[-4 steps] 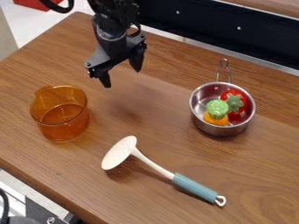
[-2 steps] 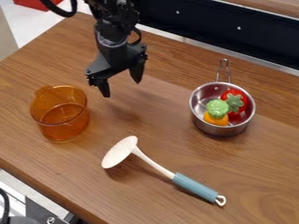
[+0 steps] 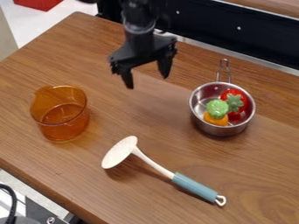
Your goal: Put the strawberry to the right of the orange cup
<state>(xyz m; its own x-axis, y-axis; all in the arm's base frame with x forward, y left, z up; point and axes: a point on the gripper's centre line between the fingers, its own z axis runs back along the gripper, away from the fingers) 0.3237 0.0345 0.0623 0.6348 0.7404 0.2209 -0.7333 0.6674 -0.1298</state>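
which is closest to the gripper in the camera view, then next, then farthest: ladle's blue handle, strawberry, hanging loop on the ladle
From the gripper, as the camera view shows it:
1. Strawberry, in the metal saucepan at the view's right.
2. Ladle's blue handle, lower right of centre.
3. Hanging loop, at the handle's far end.

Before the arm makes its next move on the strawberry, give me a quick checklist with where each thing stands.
1. Gripper open and holding nothing: ok.
2. Gripper lined up over the strawberry: not ok, it hangs to the left of the metal pot.
3. Strawberry free of neighbors: not ok, the orange toy with a green top crowds it in the pot.
4. Orange cup upright: ok.
5. Strawberry right of the cup, outside the pot: not ok, it's inside.
6. Strawberry loose enough to lift: cannot tell.
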